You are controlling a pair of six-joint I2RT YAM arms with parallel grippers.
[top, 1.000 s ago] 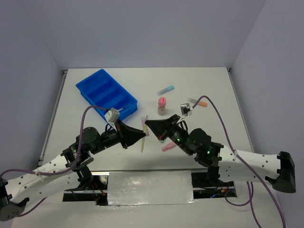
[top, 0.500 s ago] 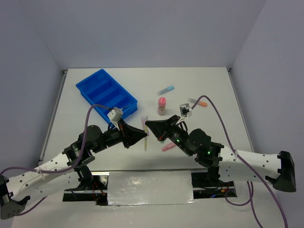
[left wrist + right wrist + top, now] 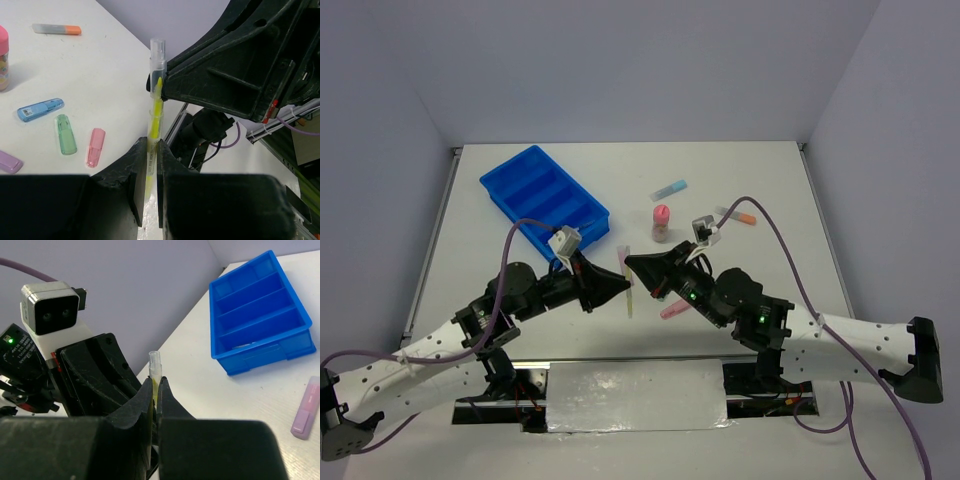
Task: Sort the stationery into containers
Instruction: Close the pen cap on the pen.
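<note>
A thin yellow pen with a clear cap (image 3: 155, 100) stands nearly upright between both grippers above the table's front middle. My left gripper (image 3: 152, 147) is shut on its lower barrel. My right gripper (image 3: 156, 385) is shut on its upper part, on the clear cap (image 3: 155, 362). In the top view the two grippers meet tip to tip, left (image 3: 620, 284) and right (image 3: 631, 263), with the pen (image 3: 630, 297) hanging below them. The blue tray (image 3: 515, 172) lies at the far left and also shows in the right wrist view (image 3: 300, 335).
A pink-capped bottle (image 3: 661, 222), a blue stick (image 3: 670, 186) and an orange-ended stick (image 3: 741, 214) lie beyond the grippers. A pink stick (image 3: 674, 311) lies under the right arm. A purple stick (image 3: 306, 407) lies near the tray. Blue (image 3: 40, 109), green (image 3: 65, 141) and pink (image 3: 95, 146) sticks lie together.
My left gripper has moved a little to the right, closer to the right gripper, and the yellow pen has shifted right with it. The right arm has barely moved.
</note>
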